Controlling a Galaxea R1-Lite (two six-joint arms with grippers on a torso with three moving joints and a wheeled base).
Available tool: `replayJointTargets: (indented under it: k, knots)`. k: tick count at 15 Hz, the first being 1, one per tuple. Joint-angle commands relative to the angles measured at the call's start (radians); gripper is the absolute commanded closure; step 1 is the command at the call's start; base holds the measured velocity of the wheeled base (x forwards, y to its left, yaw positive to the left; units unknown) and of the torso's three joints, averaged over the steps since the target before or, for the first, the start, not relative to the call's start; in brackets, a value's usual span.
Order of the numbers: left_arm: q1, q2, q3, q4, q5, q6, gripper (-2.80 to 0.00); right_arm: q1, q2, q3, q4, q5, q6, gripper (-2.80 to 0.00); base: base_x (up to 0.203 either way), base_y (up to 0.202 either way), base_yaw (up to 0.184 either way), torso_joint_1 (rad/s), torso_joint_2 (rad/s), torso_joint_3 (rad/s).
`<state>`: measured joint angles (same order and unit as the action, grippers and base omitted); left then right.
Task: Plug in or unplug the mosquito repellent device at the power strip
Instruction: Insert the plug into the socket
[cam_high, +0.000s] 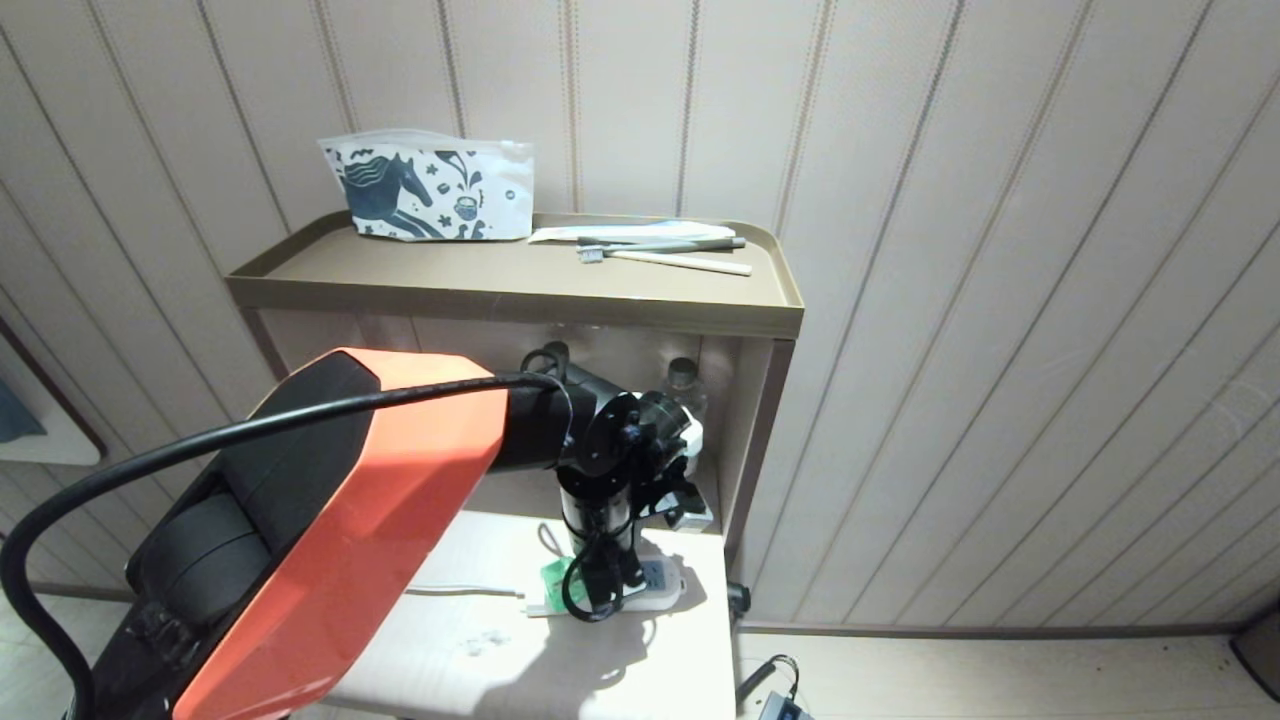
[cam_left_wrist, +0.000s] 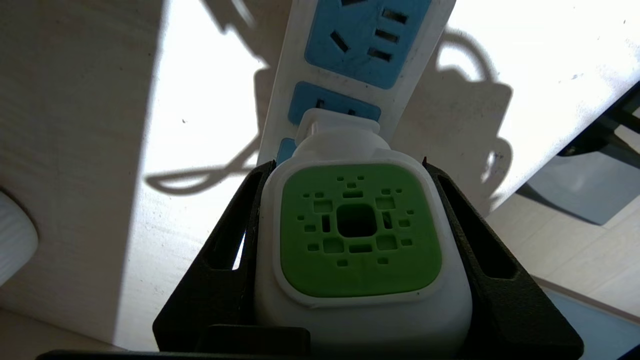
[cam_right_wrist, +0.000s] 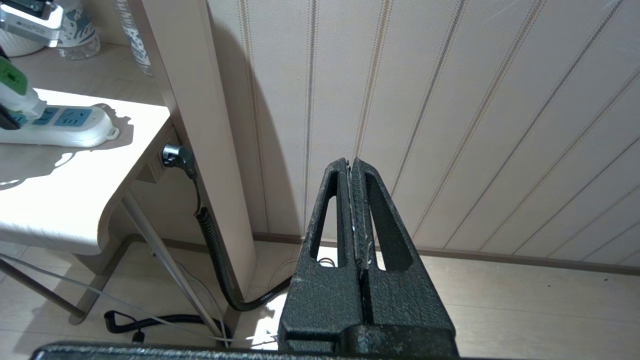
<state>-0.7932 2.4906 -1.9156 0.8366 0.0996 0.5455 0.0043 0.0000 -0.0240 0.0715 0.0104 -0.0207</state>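
My left gripper's fingers (cam_left_wrist: 452, 225) pinch the mosquito repellent device (cam_left_wrist: 360, 235), a small white plastic plug-in unit with a square green vented face, one black finger pressed on each flank, filling the lower centre of the left wrist frame. Its plug end sits at a socket of the power strip (cam_left_wrist: 370, 45), a long white plastic bar with blue socket faces, lying on the pale wooden bench (cam_high: 600, 660) at lower centre of the head frame. I cannot tell whether the prongs are fully seated.

My worry: the strip lies loose, so I judge a pull could lift the whole bar with the device, or a push slightly off-axis could skate it sideways and bend the prongs. The smooth rounded shell could also slip between the fingers.

Count: one device, one strip with three socket faces showing in the wrist frame.

The right gripper (cam_right_wrist: 356, 210), fingers pressed together and empty, hangs near the wall, well apart.
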Motion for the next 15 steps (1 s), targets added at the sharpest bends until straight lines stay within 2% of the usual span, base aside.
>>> replayJointTargets:
  k: [1, 4, 7, 15]
  knots:
    - [0.002, -0.001, -0.005, -0.011, 0.006, 0.004, 0.0, 0.0, 0.0, -0.001, 0.001, 0.0, -0.001, 0.0, 0.0, 0.0, 0.0, 0.0, 0.0, 0.0]
    - [-0.008, 0.001, -0.005, -0.02, 0.008, 0.005, 0.0, 0.0, 0.0, -0.001, 0.001, 0.0, -0.001, 0.0, 0.0, 0.0, 0.0, 0.0, 0.0, 0.0]
    - [-0.017, 0.005, -0.005, -0.021, 0.057, 0.006, 0.0, 0.0, 0.0, -0.001, 0.001, 0.0, -0.001, 0.0, 0.0, 0.0, 0.0, 0.0, 0.0, 0.0]
    - [-0.026, 0.017, -0.002, -0.011, 0.054, -0.006, 0.0, 0.0, 0.0, -0.001, 0.001, 0.0, -0.001, 0.0, 0.0, 0.0, 0.0, 0.0, 0.0, 0.0]
